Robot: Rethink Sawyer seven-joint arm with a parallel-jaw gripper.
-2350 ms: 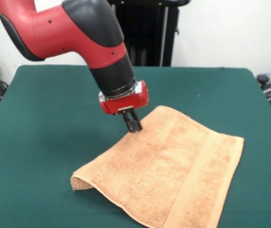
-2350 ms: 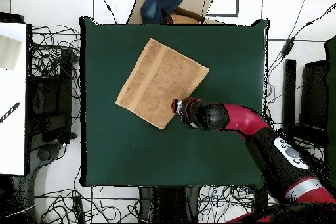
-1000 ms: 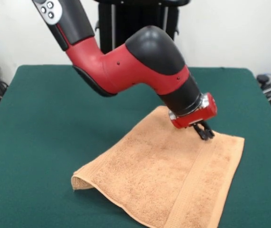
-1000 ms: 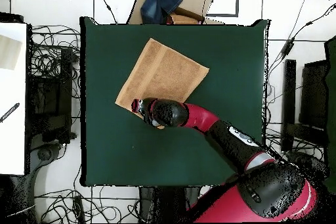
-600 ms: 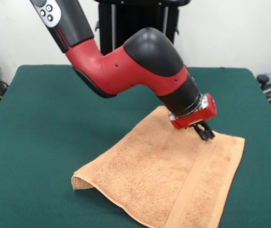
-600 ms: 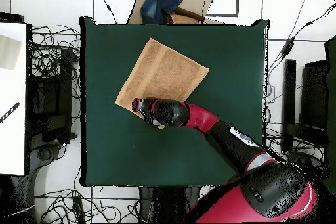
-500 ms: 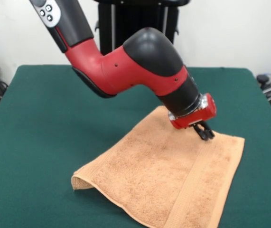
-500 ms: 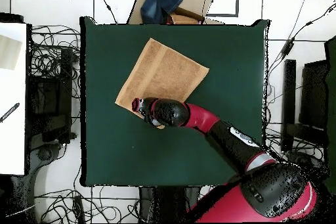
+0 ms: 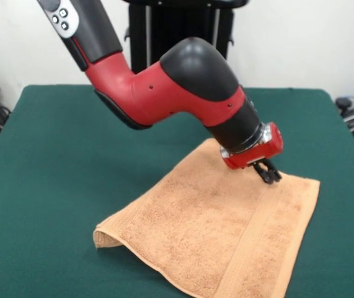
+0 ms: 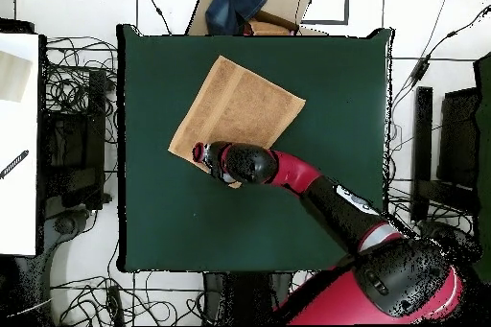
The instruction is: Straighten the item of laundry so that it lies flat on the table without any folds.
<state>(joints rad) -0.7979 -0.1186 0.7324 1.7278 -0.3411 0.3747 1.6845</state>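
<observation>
The item of laundry, a peach-orange towel, lies spread on the green table with its woven band running down the right side. Its left corner curls up in a small fold. My gripper is tilted down and touches the towel's far edge just beside the band. In the overhead view the towel lies diagonally on the table. There the gripper sits at its lower-left edge, mostly hidden under the red wrist.
A cardboard box with a blue cloth stands just past the table's top edge in the overhead view. Cables lie on the floor around the table. A white surface is at the left.
Since 2.4 s ago the arm has swung from the towel's far corner over to its band side. In the last second it has barely moved. The towel has kept its shape.
</observation>
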